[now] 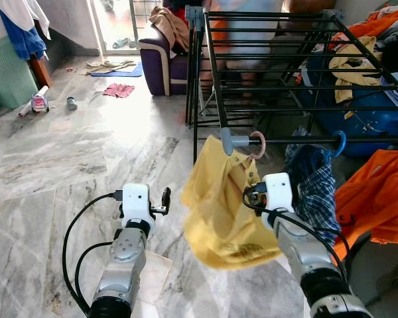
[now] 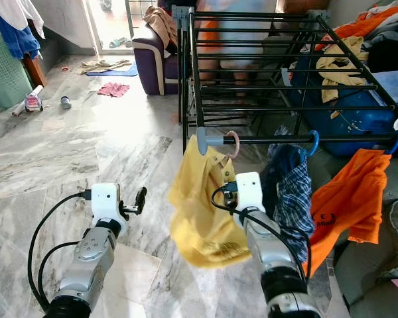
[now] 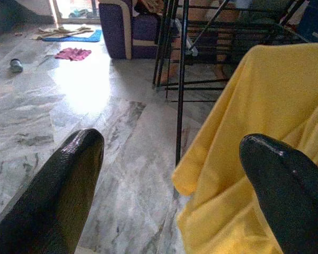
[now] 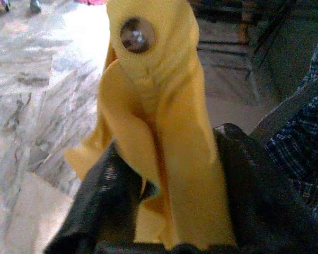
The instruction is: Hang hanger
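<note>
A yellow shirt (image 1: 219, 212) hangs on a hanger whose pink hook (image 1: 258, 146) curls over the front rail (image 1: 298, 140) of the black drying rack, near its left corner. My right gripper (image 1: 251, 185) is just under the hook, open around the shirt's collar area; in the right wrist view the yellow cloth (image 4: 159, 106) is loose between the black fingers (image 4: 103, 206). My left gripper (image 1: 163, 201) is open, low and to the left of the shirt, holding nothing; in its wrist view the shirt (image 3: 254, 132) hangs beyond the fingertips (image 3: 63, 180).
On the same rail hang a blue plaid shirt (image 1: 315, 185) and an orange shirt (image 1: 375, 192), on blue hooks. A person's legs (image 2: 233, 69) show behind the rack. A purple sofa (image 1: 160, 59) stands at the back. Loose clothes (image 1: 118, 89) lie on the marble floor (image 1: 66, 152).
</note>
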### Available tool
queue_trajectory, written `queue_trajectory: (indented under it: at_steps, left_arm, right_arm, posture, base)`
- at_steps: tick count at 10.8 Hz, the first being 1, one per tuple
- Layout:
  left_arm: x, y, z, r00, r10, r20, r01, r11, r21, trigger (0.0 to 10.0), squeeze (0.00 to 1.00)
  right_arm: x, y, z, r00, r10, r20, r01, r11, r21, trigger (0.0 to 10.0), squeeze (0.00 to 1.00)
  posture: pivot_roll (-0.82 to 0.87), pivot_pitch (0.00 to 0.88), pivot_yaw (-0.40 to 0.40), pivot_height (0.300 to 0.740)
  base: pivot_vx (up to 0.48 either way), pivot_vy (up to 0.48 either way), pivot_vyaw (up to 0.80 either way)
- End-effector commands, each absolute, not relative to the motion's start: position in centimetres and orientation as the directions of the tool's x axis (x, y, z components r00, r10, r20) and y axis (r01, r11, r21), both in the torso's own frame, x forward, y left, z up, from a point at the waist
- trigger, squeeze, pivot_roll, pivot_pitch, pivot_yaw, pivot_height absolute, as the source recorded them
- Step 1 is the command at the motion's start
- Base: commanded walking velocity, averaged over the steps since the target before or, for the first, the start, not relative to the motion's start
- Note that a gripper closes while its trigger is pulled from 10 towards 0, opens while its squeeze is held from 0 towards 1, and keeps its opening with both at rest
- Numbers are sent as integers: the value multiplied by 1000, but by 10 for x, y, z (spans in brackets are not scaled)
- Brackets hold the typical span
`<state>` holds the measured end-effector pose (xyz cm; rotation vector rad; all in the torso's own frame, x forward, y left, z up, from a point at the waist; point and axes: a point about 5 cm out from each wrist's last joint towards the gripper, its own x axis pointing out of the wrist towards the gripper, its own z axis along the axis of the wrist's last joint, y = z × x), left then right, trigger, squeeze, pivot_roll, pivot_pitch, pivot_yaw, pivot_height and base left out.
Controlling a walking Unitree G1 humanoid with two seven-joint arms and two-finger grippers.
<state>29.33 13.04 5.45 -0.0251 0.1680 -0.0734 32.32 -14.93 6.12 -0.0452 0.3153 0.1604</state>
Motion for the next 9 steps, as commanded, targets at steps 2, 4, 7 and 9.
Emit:
queue_trajectory:
  at_steps: [2, 4, 7, 9]
  left_arm:
    - [292, 131, 54, 981, -66, -184, 63, 998, -23, 10000, 0]
    - [288, 132, 55, 980, -71, -185, 72, 997, -5, 10000, 0]
    - [269, 142, 57, 986, -52, -160, 60, 997, 47, 10000, 0]
    - [259, 152, 61, 989, -31, -143, 41, 997, 70, 10000, 0]
  right_arm:
    - [319, -153, 73, 955, 177, -238, -190, 981, -32, 10000, 1000]
    - [306, -163, 79, 963, 172, -208, -188, 980, -59, 10000, 1000]
    - [283, -169, 85, 977, 153, -150, -162, 986, -46, 10000, 1000]
    - [270, -171, 90, 982, 155, -107, -158, 987, -21, 10000, 1000]
  posture:
    - [-25, 0, -19, 740]
    - [-27, 0, -15, 740]
    - [-23, 6, -6, 740]
    - [-14, 13, -9, 740]
  base:
    - [0, 0, 0]
    - [0, 0, 0]
    - [0, 0, 0]
    - [0, 0, 0]
